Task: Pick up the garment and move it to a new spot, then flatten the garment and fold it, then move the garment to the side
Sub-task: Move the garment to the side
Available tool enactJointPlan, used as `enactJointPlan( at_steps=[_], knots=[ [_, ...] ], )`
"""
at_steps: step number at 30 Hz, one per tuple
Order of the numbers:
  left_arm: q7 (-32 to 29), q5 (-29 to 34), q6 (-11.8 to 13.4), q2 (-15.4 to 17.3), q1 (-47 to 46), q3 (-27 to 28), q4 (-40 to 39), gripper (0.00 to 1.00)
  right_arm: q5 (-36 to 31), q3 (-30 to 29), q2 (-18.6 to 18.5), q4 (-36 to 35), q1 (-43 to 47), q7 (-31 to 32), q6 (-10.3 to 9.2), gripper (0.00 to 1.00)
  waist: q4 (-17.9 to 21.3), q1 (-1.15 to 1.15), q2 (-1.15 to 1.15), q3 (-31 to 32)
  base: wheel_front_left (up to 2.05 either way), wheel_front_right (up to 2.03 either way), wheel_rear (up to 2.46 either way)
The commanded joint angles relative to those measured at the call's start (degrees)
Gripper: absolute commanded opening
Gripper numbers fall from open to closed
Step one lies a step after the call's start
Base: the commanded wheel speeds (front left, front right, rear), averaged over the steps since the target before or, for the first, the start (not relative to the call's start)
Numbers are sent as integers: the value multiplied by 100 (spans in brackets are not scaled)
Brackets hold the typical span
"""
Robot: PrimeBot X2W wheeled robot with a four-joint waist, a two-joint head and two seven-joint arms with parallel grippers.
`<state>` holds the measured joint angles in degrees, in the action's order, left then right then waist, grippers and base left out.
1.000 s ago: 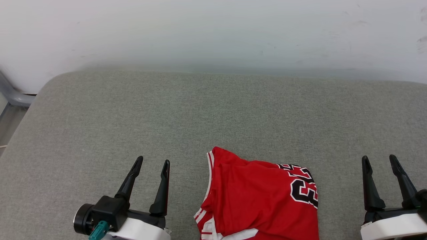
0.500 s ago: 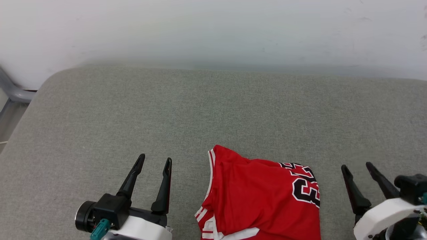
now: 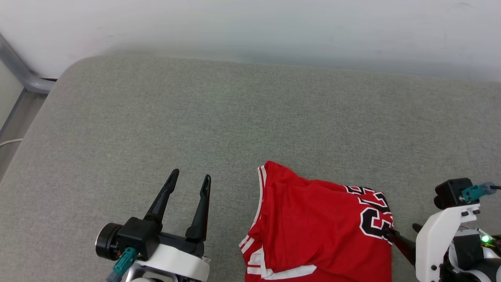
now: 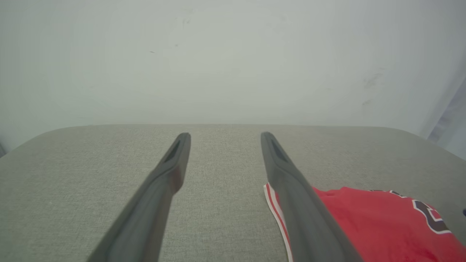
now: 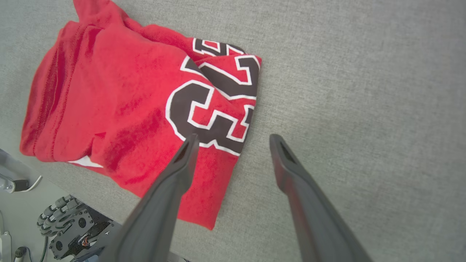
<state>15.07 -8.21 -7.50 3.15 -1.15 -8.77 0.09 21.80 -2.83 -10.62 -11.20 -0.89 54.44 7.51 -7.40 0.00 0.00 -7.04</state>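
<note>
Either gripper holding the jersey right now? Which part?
Nothing is held. The right gripper is open, jaws above the jersey at its edge by the number; the left gripper is open beside it, over the grey cushion.

The shirt point(image 3: 313, 227) is soft red cloth, not shiny, with wrinkles. The surface point(image 3: 235, 117) is grey woven cloth, a bit rough. The fingers point(image 3: 200, 211) look like dull black plastic. The wall point(image 3: 250, 23) is smooth and pale.

Big grey-green fabric surface point(image 3: 195, 117) with a rounded corner, maybe a padded tabletop or a cushion, sitting close to a plain white wall point(image 3: 250, 23). Grey metal tube point(image 3: 19, 66) far left, pale floor point(image 3: 17, 127) under it. Soft, even light.
</note>
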Motion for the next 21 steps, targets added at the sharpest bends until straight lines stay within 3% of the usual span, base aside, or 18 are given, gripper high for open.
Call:
enactJointPlan(
  at_steps=[1, 12, 20, 21],
  knots=[
    [12, 36, 6, -1, -81, -7, -15, 100, -29, 0, 48, 3, -63, 105, -5, 100, -98, 0, 0, -88, 0, 0, 0],
    [12, 37, 6, -17, -245, -123, -7, 100, -210, -20, 251, 602, -208, 303, -5, 100, -482, 0, 0, -409, 0, 0, 0],
    [12, 55, 5, -21, -313, -173, 22, 100, -303, 421, 246, 1309, -163, 201, -3, 100, -591, 0, 0, -514, 0, 0, 0],
    [12, 50, 6, -21, -315, -176, 25, 100, -327, 481, 224, 1396, -148, 186, -3, 54, -594, 0, 0, -513, 0, 0, 0]
  ],
)
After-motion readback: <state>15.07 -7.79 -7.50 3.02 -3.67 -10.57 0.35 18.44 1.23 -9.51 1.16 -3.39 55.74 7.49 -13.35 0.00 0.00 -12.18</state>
